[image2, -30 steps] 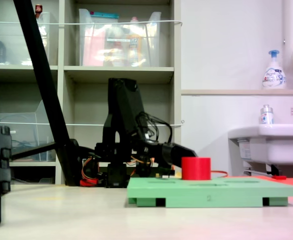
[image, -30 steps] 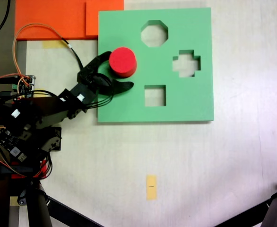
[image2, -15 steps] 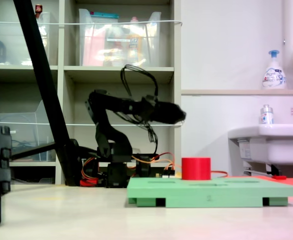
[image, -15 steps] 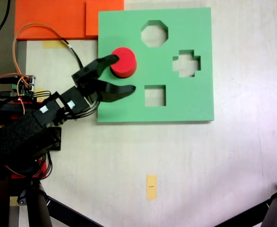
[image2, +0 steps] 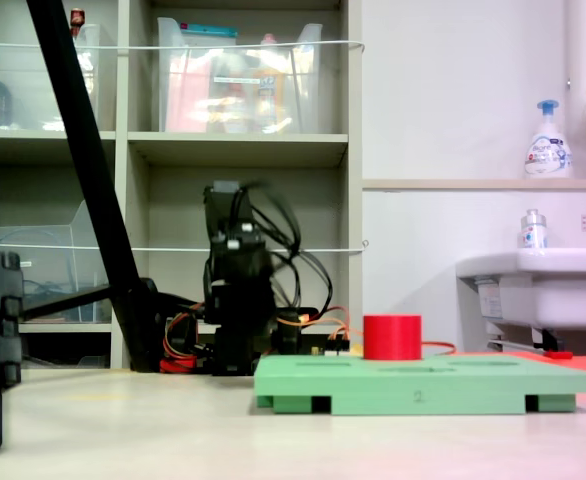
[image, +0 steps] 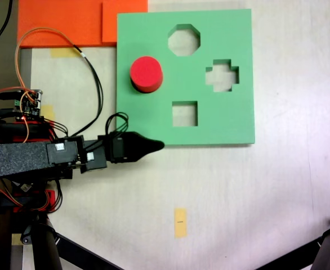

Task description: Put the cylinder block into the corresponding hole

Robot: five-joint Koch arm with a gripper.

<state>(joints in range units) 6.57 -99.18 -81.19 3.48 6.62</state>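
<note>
Now, block: the red cylinder block (image: 147, 73) stands upright on the green board (image: 232, 121), near the board's left edge in the first exterior view, roughly midway along it.
Hole: the round hole is not visible anywhere; only an eight-sided cutout (image: 183, 40), a cross cutout (image: 222, 75) and a square cutout (image: 184, 113) show, so the block probably sits in or over the round one.
Gripper: the gripper (image: 148, 146) points right, just off the board's lower left corner and well apart from the block; its jaws look drawn together to one dark tip, holding nothing.
Step in hand: by my reading the placing is done or nearly so, and the arm is clear of the board.
Doing it well: keep the arm and its loose wires (image: 94, 84) away from the block, then check it sits level and fully down.
Top view only: the cutouts, the block's spot on the board and the gripper's tip.
Side view only: the block (image2: 392, 337) rises well above the board's top (image2: 423, 384); the arm (image2: 235, 290) there is blurred and the gripper cannot be made out.
</note>
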